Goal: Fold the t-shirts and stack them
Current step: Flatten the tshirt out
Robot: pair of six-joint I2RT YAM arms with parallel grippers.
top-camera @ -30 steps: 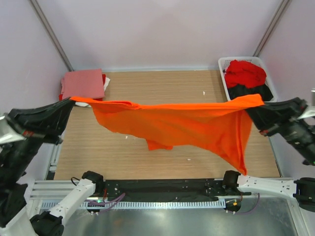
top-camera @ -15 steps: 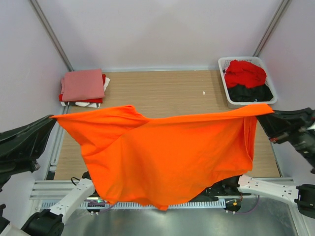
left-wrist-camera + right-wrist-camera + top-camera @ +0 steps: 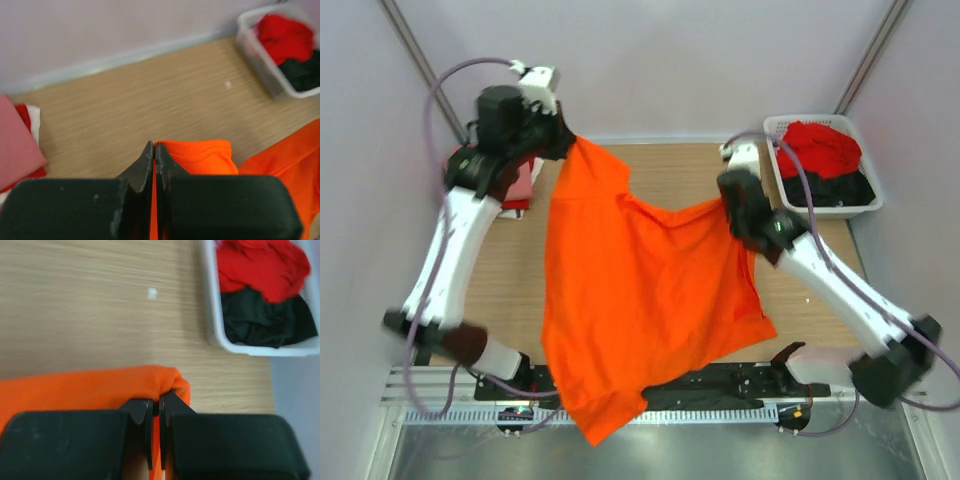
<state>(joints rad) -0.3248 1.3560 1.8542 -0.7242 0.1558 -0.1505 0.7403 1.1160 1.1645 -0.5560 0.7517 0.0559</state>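
Spreading is the step in hand. The left hand and right hand each pinch an edge of the orange t-shirt, which drapes from between them down across the worktop. The next move probably calls for lowering both together, keeping the cloth taut.

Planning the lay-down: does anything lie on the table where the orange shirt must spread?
Nothing visible does. The orange t-shirt hangs over the table; folded stack sits at its far left corner, basket at far right. Wood under the cloth is hidden.
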